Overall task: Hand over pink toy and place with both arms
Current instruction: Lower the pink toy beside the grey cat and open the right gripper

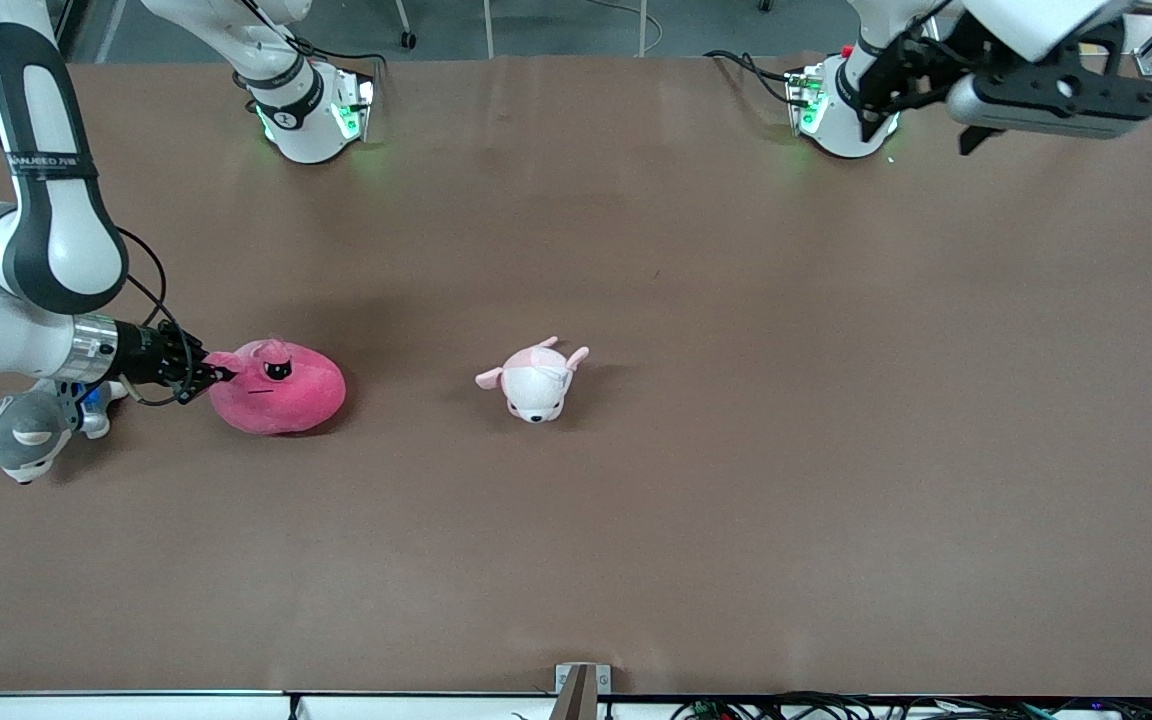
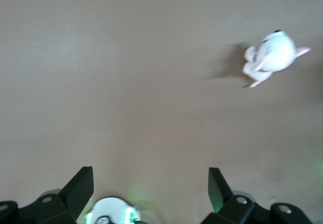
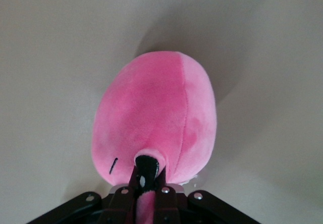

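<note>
Right gripper (image 1: 218,374) pinches the pink toy (image 1: 276,388) by a small tuft.
Left gripper (image 2: 150,188) is moving, fingers apart; that thin hold may slip when lifted.

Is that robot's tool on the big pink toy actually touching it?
Touching. The right wrist view shows the right tool shut on a fold of the pink toy; the front view agrees.
</note>
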